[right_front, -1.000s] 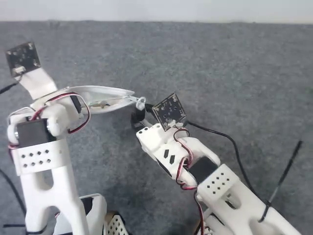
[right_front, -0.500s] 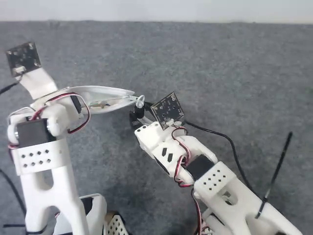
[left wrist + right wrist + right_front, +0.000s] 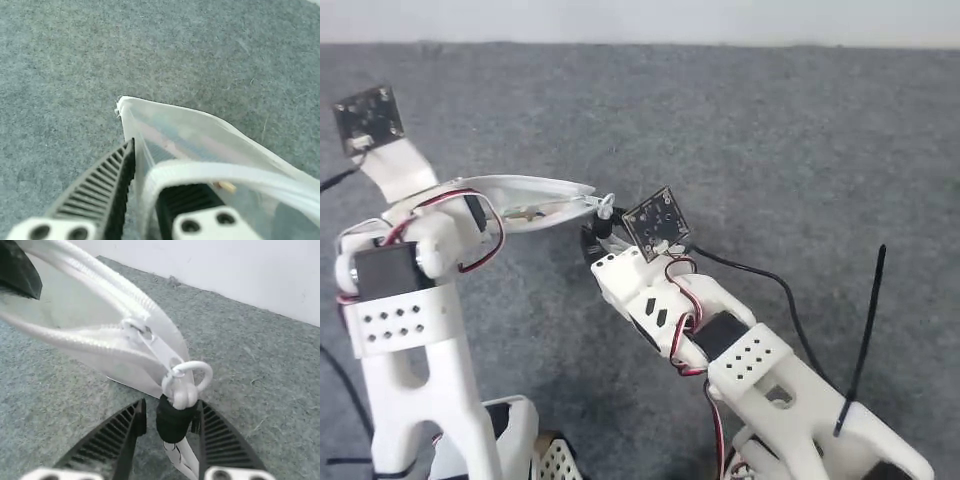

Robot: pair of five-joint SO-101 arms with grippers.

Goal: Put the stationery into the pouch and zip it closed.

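The white translucent pouch (image 3: 535,190) is held off the grey mat, its mouth open, with the two zipper sides parting away from the slider (image 3: 133,328). My left gripper (image 3: 145,160) is shut on the pouch's (image 3: 200,137) edge, one finger on each side of the wall. Faint pink and blue shapes show through the wall, and a small tan piece (image 3: 226,186) lies inside. The zipper pull (image 3: 185,385), a white ring with a black bead, hangs off the pouch's far end. My right gripper (image 3: 171,407) is part open around the pull (image 3: 606,208).
A grey felt mat (image 3: 790,130) covers the table, with open room to the right and towards the back. A white wall (image 3: 640,20) borders the far edge. A black cable (image 3: 770,285) and a black tie (image 3: 865,330) trail off the right arm.
The right arm has shifted a little to the left, towards the pouch, while the zipper pull has stayed nearly where it was. The left arm and pouch have stayed put.
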